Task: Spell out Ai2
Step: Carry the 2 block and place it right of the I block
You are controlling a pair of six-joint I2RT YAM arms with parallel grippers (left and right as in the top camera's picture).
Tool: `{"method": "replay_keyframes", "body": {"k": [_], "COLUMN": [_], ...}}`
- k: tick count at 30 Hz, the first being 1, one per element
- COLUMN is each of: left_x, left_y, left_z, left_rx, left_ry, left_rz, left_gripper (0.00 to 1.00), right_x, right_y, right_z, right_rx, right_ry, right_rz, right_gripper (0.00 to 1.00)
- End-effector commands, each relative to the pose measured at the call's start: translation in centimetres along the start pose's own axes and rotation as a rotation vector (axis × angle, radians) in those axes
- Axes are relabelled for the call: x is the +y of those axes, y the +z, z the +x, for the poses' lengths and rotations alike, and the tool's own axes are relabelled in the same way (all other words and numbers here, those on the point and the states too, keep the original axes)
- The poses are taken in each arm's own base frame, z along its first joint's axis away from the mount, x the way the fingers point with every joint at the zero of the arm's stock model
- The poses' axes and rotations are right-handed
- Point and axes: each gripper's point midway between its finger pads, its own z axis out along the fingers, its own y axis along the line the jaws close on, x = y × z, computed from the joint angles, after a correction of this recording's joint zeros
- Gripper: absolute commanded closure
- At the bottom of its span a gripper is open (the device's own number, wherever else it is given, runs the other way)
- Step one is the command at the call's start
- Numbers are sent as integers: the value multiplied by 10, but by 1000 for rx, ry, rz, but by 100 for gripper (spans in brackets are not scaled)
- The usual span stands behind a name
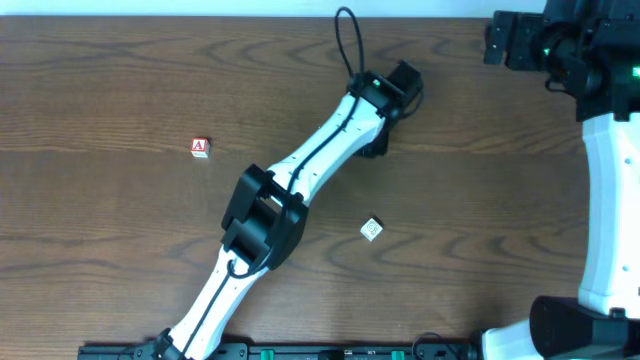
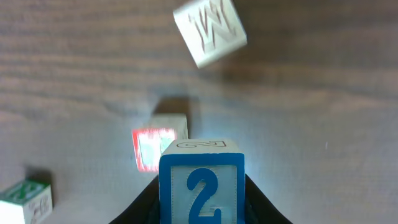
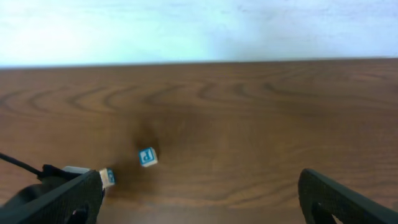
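Right, left gripper [image 2: 203, 208] was clamped on the 2 block [image 2: 201, 177], jaws tight against both its sides. Just behind it sat a red-framed block [image 2: 154, 148], letter too blurred to read. A green block [image 2: 28, 199] lay off to its left. Farther out was a tilted M block [image 2: 209, 31]. Overhead, the red A block [image 1: 201, 147] sat well apart from that arm. Right gripper [image 3: 199, 183] hung spread wide, holding nothing, with a blue-lettered block [image 3: 147, 157] on the table beyond it.

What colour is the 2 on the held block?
Blue on white, block; best in left wrist view.
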Motion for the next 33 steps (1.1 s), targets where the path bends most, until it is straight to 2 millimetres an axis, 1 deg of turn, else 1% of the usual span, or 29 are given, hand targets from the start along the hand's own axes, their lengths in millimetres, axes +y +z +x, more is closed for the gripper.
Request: {"method": "replay_keyframes", "body": {"k": [1, 5, 7, 8, 11, 13, 15, 19, 23, 26, 30, 33], "left_x": [6, 16, 21, 22, 24, 22, 19, 10, 0, -9, -11, -12], "left_y": [-7, -33, -39, -38, -24, -17, -13, -11, 4, 13, 19, 28], "left_z": [4, -1, 4, 6, 23, 27, 24, 11, 4, 3, 5, 7], "left_rx": [14, -10, -10, -8, 33, 42, 26, -31, -42, -36, -28, -14], "left_ry": [-5, -28, -31, -32, -37, -28, -9, 6, -28, -35, -38, -36], "left_rz": [-15, 17, 21, 25, 55, 83, 92, 119, 145, 173, 168, 159], "left_gripper": [94, 94, 94, 94, 94, 94, 95, 94, 94, 94, 94, 94], "right_x": [-1, -8, -11, -12, -17, -19, -19, -18, -18, -18, -18, -18], "right_y": [-3, -11, -15, -18, -22, -23, -24, -24, -24, -24, -24, -24], "right_z": [2, 0, -1, -1, -1, -1, -2, -2, -2, -2, -2, -2], "right_rx": [5, -5, -13, -17, -22, -22, -23, -26, -25, -25, -25, -25], "right_ry": [-26, -16, -12, -9, -1, 5, 11, 11, 11, 12, 12, 12], "right_rz": [-14, -4, 2, 5, 14, 7, -13, -25, -25, -25, -25, -25], "right_gripper": [1, 1, 1, 1, 1, 1, 1, 1, 1, 1, 1, 1]}}
